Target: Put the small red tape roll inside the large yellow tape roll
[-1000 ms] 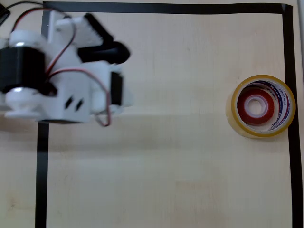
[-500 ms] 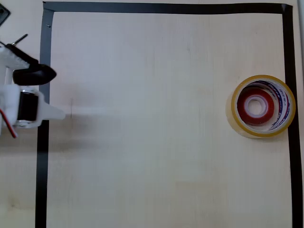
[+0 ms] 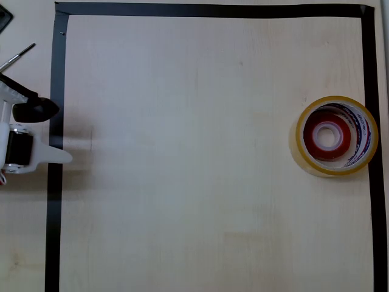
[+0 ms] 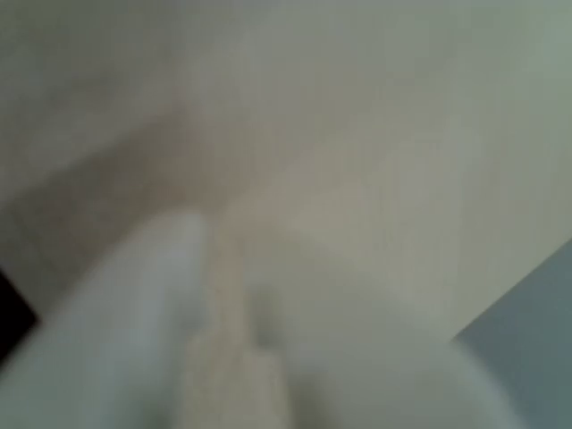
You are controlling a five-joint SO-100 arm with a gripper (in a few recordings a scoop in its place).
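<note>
Desk: a pale, light-wood desk (image 3: 200, 182) with faint grain covers the overhead view; the tone is even, with a soft shadow band running across the middle height.
Border: black tape lines (image 3: 213, 10) mark out a rectangle on the desk, one strip along the top, one down the left side, one down the right.
Large yellow tape roll: the large yellow tape roll (image 3: 302, 155) lies flat near the right edge of the marked rectangle, its right side just beside the right black strip; its white inner core carries purple and red print.
Small red tape roll: the small red tape roll (image 3: 311, 135) lies flat inside the hole of the large yellow tape roll, ringed by it, white core facing up.
Gripper: in the overhead view the gripper (image 3: 51, 131) sits at the far left edge, over the left black strip and well apart from both rolls; a white part and a black part reach toward the strip.
Fingers: the white tip and the black tip stand apart with a gap between them, and nothing is held.
Wrist view: heavily blurred; pale shapes of the fingers (image 4: 134, 313) fill the lower part over a beige surface, with a grey-blue area at the lower right corner.
Other: a thin metal rod (image 3: 17, 56) lies at the upper left, outside the border.
</note>
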